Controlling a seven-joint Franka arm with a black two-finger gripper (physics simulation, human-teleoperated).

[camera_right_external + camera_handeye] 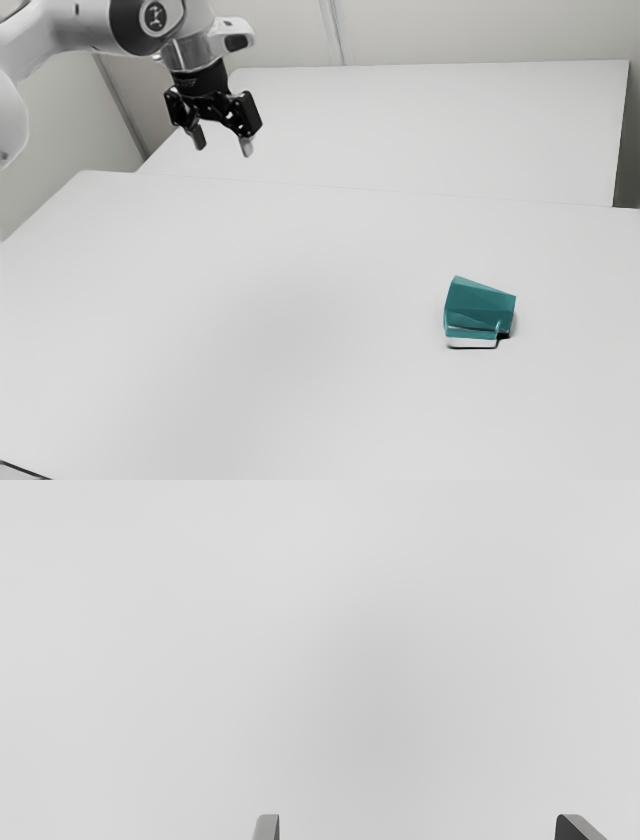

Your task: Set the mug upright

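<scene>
High at the exterior view's upper left, the gripper hangs well above the table, far from the mug. A teal mug lies on its side at the exterior view's right, its handle low on the side toward the camera. In the wrist view the gripper is open, its two fingertips wide apart with only bare table surface below them.
The white table spreads under the arm and the mug. Behind it stands another white surface, with pale walls around. A dark-edged corner shows at the exterior view's bottom left.
</scene>
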